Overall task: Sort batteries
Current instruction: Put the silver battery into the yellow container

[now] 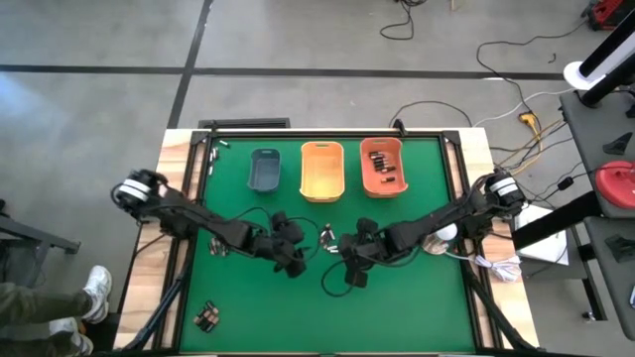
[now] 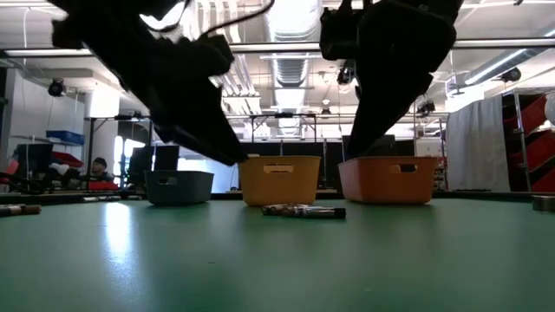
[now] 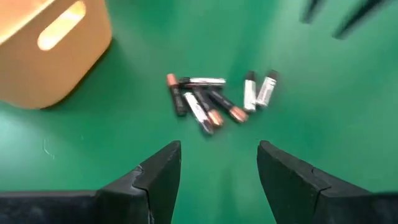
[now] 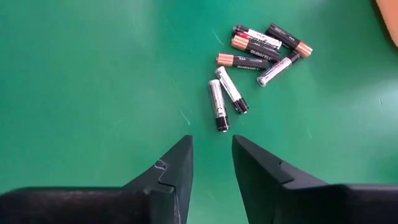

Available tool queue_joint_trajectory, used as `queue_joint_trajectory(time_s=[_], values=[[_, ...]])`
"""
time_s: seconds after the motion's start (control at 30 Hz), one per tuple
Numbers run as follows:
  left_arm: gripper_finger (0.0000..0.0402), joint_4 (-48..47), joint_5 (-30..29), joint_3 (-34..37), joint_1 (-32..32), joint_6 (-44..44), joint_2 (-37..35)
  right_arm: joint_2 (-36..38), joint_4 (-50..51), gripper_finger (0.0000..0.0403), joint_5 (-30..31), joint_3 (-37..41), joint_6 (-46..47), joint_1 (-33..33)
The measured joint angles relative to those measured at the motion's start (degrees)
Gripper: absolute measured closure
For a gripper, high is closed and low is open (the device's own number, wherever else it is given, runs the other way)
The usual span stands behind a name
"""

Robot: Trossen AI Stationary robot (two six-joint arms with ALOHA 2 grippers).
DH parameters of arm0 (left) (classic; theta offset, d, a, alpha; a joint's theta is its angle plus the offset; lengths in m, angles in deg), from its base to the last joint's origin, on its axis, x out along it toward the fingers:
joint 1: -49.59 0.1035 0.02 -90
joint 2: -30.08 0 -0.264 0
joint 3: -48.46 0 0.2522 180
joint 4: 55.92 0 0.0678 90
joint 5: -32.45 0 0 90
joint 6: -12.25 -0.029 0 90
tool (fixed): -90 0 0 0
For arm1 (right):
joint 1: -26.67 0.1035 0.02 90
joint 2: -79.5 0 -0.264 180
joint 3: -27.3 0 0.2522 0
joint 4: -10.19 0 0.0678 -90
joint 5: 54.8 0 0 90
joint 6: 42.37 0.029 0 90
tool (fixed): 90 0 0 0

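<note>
- Where the green mat (image 1: 417, 288) covers the table, both dark arms reach in toward its middle, the left arm from the left edge and the right arm from the right edge.
- Three bins stand in a row along the far side: a grey-blue bin (image 1: 265, 170), a yellow-orange bin (image 1: 321, 170) in the middle, and an orange bin (image 1: 383, 167) with several dark cells lying inside it.
- The left gripper (image 3: 219, 163) hovers just beside the central pile, its two fingers spread apart with nothing between them.
- The right gripper (image 4: 212, 163) hangs on the other side of the same pile, its fingers narrowly parted and empty, a bare strip of mat showing in the gap.
- The batteries (image 4: 252, 59) lie loose on the mat between the two grippers, near the row of bins: black cells with copper ends and silvery cells with black ends, some touching or crossing one another.
- A second small cluster of batteries (image 1: 207, 316) sits near the front left corner, well apart from the arms.
- Several batteries lie at the left edge in the low view.
</note>
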Motion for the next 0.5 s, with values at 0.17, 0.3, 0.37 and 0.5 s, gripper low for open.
queue_joint_trajectory(time_s=[0.17, 0.3, 0.37, 0.5], values=[[0.0227, 8.24, -1.28, 0.34, 3.04, 1.73, 3.42, 0.0, -1.49, 0.0311, 2.19, 0.0, 2.42, 0.15], [0.0241, 11.55, -1.07, 0.34, 3.71, 2.49, 6.95, 0.02, -3.47, 0.0319, 2.3, 0.0, 2.66, 0.13], [0.0245, 10.86, -1.08, 0.36, 3.76, 4.97, 8.17, 0.04, -3.27, 0.0323, 2.28, -0.04, 3.21, 0.17], [0.0246, 12.09, -1.45, 0.42, 3.79, 6.27, 9.31, 0.07, -3.27, 0.033, 2.27, -0.39, 4.86, 0.5]])
